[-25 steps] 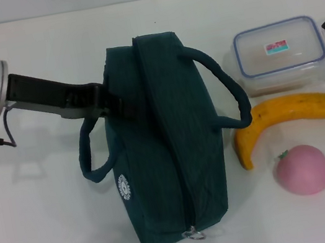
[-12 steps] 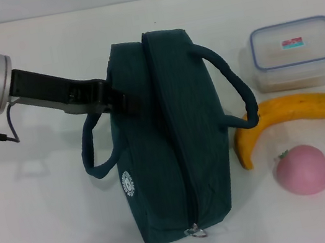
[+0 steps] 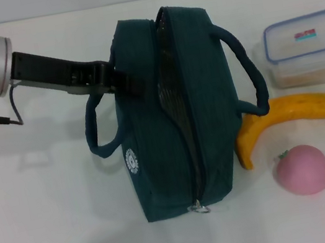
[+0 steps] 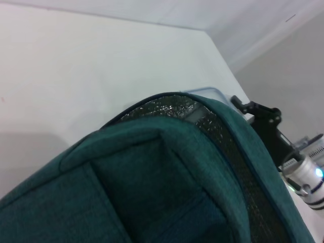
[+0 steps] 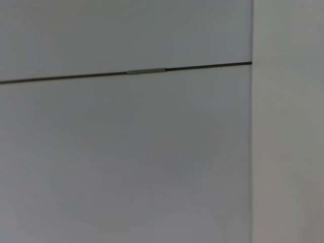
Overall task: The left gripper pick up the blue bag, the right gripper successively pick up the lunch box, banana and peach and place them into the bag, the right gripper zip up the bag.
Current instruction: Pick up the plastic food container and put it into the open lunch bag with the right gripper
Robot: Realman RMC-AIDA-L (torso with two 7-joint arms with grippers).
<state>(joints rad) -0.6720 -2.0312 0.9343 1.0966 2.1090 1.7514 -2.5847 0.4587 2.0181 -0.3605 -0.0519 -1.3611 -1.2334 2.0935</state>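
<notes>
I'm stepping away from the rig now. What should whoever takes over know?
Left gripper is clamped on the blue bag at its upper left edge; the zip gapes, foil lining showing.
Right gripper shows only in the left wrist view, beyond the bag, holding the lunch box's edge.
Lunch box, banana and peach all lie on the table right of the bag.
Done: bag gripped. Left: load all three, zip up.

I see the blue bag [image 3: 180, 112] has swung toward the right of the head view, its top end now up near the frame's upper centre, dragged by my left gripper [image 3: 123, 83], which has moved right and slightly up. The zip seam has gaped, showing silver lining. The lunch box [image 3: 308, 48] has slid right, now cut by the frame edge. My right gripper has left the head view's right edge.
</notes>
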